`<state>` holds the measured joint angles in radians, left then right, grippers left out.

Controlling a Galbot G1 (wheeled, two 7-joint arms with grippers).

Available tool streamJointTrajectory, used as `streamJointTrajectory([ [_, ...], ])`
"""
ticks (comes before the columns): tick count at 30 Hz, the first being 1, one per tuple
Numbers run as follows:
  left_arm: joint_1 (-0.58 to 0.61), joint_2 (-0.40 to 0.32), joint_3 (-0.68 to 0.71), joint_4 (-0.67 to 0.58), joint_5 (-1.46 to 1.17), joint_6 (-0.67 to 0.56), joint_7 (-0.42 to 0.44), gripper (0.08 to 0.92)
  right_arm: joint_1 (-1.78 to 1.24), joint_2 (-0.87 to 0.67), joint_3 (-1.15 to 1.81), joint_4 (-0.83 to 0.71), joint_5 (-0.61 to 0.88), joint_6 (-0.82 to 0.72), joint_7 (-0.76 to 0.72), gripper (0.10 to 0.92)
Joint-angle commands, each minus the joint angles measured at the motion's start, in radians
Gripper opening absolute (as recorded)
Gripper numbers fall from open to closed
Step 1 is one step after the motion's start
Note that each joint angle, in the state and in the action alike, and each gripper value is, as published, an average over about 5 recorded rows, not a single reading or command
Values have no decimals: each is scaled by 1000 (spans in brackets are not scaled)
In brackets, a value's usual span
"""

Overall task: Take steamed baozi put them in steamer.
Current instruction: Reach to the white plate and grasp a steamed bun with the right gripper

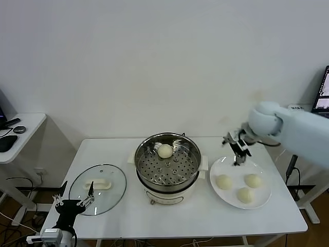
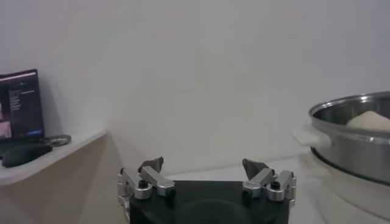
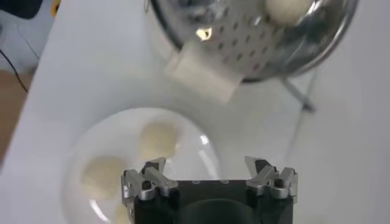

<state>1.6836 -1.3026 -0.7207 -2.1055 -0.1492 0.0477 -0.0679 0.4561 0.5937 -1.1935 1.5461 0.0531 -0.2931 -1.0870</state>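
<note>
steamer top open | plate unobstructed | lid aside, L

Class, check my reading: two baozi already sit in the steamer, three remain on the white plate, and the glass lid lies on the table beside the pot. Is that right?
Not quite. The head view shows only one baozi on the perforated tray of the steamer. The rest holds: three baozi remain on the white plate, and the glass lid lies on the table beside the pot.

a shiny steel steamer with a perforated metal tray and a smooth cream-white plastic-looking base. the buns look smooth, matt and doughy. they lie on a glossy white plate. a clear glass lid has a metal rim. the white table looks smooth and matt.
</note>
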Motion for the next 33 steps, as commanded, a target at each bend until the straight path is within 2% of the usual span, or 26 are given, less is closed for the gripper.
streamJointTrajectory([
  [1,3,-3,5,19,16,19,-3,823,-322,-76,214,-78,-80,-65,-21,823],
  [9,13,-18,-4,15,34,18,-3,823,-460,47,313,-209,-148,7,-33,823],
  [25,24,-24,-22,11,42,12,-2,823,-488,197,350,-313,-216,29,1,823],
  [33,26,-26,-27,13,40,9,-2,823,-503,223,363,-344,-241,21,2,819],
])
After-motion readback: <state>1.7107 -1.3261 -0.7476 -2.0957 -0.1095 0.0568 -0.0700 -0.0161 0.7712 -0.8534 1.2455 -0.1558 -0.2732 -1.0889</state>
